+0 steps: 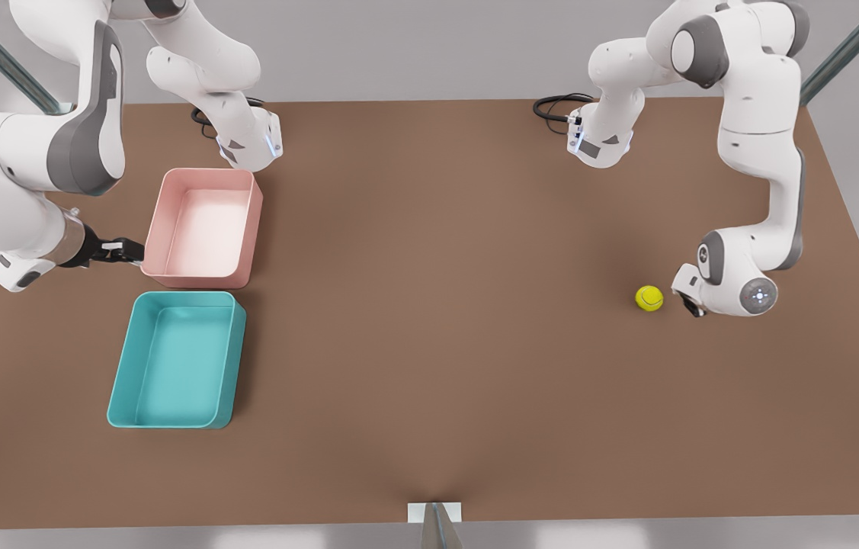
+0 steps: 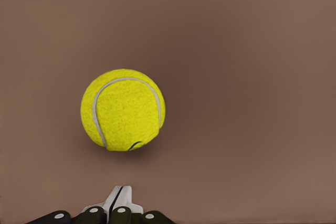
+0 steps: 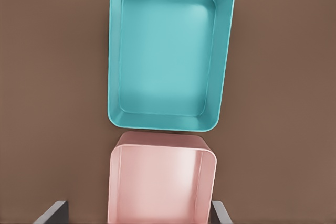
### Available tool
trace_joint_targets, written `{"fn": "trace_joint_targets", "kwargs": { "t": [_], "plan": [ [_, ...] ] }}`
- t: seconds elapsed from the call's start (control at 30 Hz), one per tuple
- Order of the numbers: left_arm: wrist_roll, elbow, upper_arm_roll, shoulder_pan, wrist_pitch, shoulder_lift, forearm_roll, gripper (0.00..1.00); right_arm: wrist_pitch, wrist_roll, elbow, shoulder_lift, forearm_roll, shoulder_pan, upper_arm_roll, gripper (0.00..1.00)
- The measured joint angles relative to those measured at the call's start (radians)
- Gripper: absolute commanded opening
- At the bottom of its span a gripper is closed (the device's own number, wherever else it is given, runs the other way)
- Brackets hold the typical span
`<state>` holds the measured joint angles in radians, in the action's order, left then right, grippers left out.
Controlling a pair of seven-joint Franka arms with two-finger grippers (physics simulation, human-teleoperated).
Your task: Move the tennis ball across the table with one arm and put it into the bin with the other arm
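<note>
The ball [image 1: 649, 298] lies on the brown surface [image 1: 429, 320] at the right of the front view, a little below mid-height. The left pincer [image 1: 692, 305] sits just beside it, on its right in that view and low to the surface. So the ball lies straight ahead of this pincer, toward the front view's left, which is also the way to the bin [image 1: 176, 361]. A ball has no long axis to line up with, so only the direction of the push matters.

In the left wrist view the ball [image 2: 123, 109] sits near the middle of the frame, slightly left of centre, with the left pincer [image 2: 119, 207] at the bottom edge. Its fingers look drawn together, with only a thin seam between them. A strip of bare surface shows between tips and ball, so they appear close but not touching.

The right pincer [image 1: 123, 249] is at the left of the front view, beside the left wall of the pink tray [image 1: 204, 229]. In the right wrist view its fingers [image 3: 52, 214] stand apart at the bottom corners, either side of the pink tray [image 3: 160, 182], with the bin [image 3: 169, 56] beyond it in the upper half of the frame. The bin is well apart from the ball, right across the surface.

The left arm is far nearer the ball, so the sending falls to it; the right arm waits by the trays.
</note>
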<state>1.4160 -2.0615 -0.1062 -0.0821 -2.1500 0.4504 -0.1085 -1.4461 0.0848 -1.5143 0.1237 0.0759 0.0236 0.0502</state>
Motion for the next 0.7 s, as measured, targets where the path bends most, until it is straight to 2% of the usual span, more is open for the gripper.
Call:
{"fn": "trace_joint_targets", "kwargs": {
  "t": [0.53,0.57,0.63,0.7],
  "plan": [
    [0.149,0.001,0.005,0.036,-0.048,0.013,0.033,0.21,0.001,0.017,-0.001,0.004,0.0,0.001,0.005,1.0],
    [0.14,0.002,0.015,0.063,-0.051,0.012,0.033,0.21,0.001,0.018,-0.001,0.004,0.0,0.001,0.005,1.0],
    [0.084,0.061,0.108,0.116,-0.052,0.012,0.043,0.21,0.001,0.019,-0.001,0.004,0.0,0.001,0.005,1.0],
    [0.002,0.165,0.162,0.138,-0.03,0.012,0.182,0.21,0.001,0.02,-0.002,0.004,0.0,0.001,0.005,1.0]
  ]
}}
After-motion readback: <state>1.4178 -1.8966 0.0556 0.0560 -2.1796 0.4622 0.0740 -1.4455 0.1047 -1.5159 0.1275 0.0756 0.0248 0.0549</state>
